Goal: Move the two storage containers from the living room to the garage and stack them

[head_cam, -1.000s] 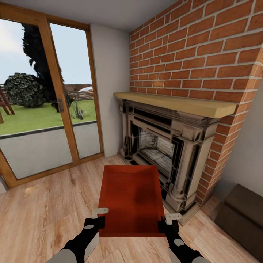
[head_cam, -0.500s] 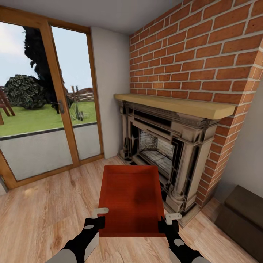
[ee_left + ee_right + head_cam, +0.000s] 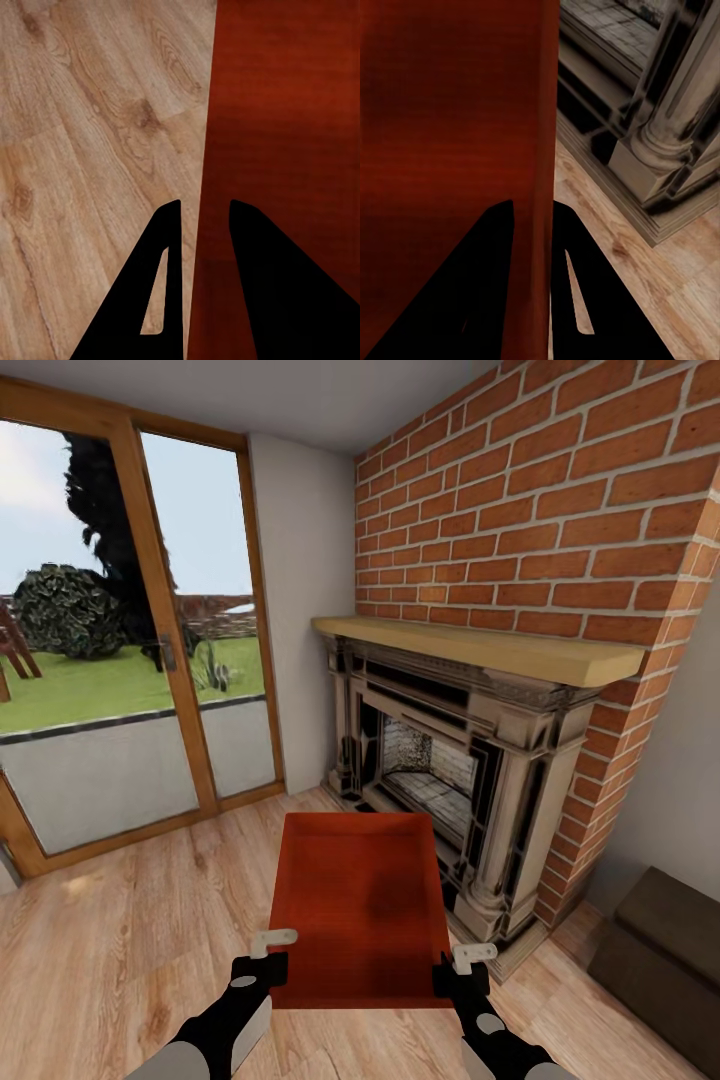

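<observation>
The robot holds one red-orange storage container (image 3: 360, 905) in front of its trunk, raised above the light wood-plank floor (image 3: 130, 930) of the living room. The left end effector (image 3: 262, 952) is closed on the near left part of the container's rim: in the left wrist view one finger (image 3: 154, 292) stands outside the wall and the other inside, with the thin edge between them. The right end effector (image 3: 462, 965) grips the near right wall in the same manner; in the right wrist view the wall passes between its two fingers (image 3: 480, 285).

Compared with one second ago, almost nothing has changed in the hold. The container and both arms sit at the same place in the head view. Only the room shifted very slightly, the brick fireplace (image 3: 450, 780) and the glass door (image 3: 130, 650) (so it was the camera that turned, I think, and now it is nearly still).

For the task this means the grasp looks stable and the transport is at its beginning: the robot faces the fireplace, and the garage is not in sight. I judge that the base must turn away next.
</observation>
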Robot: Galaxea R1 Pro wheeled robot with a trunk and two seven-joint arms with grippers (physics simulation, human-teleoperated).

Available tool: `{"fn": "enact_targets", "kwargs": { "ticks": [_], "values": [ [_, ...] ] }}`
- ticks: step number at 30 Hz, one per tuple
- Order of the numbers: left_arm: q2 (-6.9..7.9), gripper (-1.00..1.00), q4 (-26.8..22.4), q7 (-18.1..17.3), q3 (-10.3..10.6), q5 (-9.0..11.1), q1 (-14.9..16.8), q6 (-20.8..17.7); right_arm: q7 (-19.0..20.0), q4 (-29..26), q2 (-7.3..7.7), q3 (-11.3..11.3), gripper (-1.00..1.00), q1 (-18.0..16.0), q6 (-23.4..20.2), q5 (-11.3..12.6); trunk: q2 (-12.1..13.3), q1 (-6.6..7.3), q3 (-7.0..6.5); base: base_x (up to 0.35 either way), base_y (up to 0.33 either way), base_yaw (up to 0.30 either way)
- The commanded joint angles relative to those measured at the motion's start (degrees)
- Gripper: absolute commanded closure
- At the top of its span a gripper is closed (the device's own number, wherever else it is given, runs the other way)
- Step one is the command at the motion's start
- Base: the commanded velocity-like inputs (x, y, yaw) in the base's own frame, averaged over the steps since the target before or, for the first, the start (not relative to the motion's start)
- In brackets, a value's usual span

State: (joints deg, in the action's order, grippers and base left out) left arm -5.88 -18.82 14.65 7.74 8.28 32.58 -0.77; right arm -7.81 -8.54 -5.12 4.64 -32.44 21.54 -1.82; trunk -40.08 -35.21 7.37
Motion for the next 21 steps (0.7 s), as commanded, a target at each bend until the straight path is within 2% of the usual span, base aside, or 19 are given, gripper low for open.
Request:
{"fn": "enact_targets", "kwargs": {
  "ticks": [1, 21],
  "values": [
    [0.26, 1.0, 0.1, 0.7, -0.4, 0.7, 0.0, -0.1, -0.8, -0.2, 0.04, -1.3, 1.0, -0.1, 0.3, 0.1, -0.1, -0.01, 0.09, 0.0, 0.0, 0.0],
    [0.26, 1.0, 0.1, 0.7, -0.4, 0.7, 0.0, 0.0, -0.8, -0.2, 0.02, -1.2, 1.0, -0.1, 0.3, 0.1, -0.1, -0.01, -0.21, 0.0, 0.0, 0.0]
  ]
}}
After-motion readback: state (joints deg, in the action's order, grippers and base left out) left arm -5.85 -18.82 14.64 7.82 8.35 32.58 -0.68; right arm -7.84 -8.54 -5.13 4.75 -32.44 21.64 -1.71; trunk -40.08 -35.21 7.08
